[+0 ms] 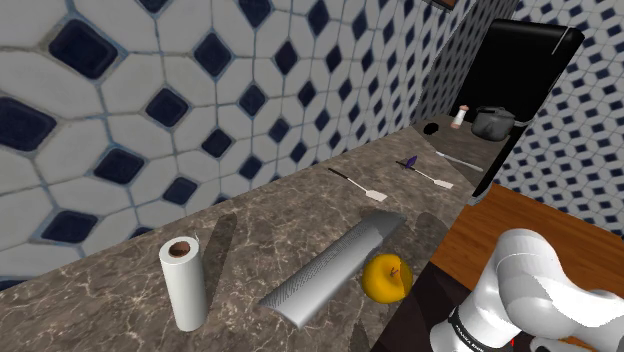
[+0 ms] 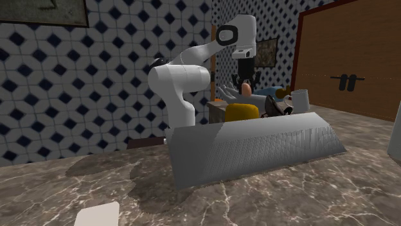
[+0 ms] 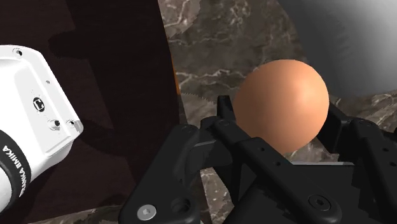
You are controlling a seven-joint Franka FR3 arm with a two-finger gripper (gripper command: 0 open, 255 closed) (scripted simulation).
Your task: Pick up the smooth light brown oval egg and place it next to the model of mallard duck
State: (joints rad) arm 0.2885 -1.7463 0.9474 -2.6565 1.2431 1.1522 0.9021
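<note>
A smooth light brown egg [image 3: 283, 105] sits clasped between my black fingers [image 3: 222, 118] in the wrist view, and my gripper [image 3: 280, 113] is shut on it. It hangs over the marble counter's edge [image 3: 210, 38], beside a grey shape. In the second exterior view my gripper [image 2: 244, 82] points down from the raised white arm, just above a yellow-orange rounded object [image 2: 241, 111]. That object [image 1: 387, 277] stands near the counter's front edge in the shoulder view; it may be the duck model, but I cannot tell.
A long grey ridged block [image 1: 335, 268] lies beside the yellow object, with a paper towel roll [image 1: 183, 282] further towards the shoulder view's left. A spatula [image 1: 362, 185], a pot [image 1: 492, 122] and a black appliance [image 1: 520, 90] lie further back. The tiled wall runs behind.
</note>
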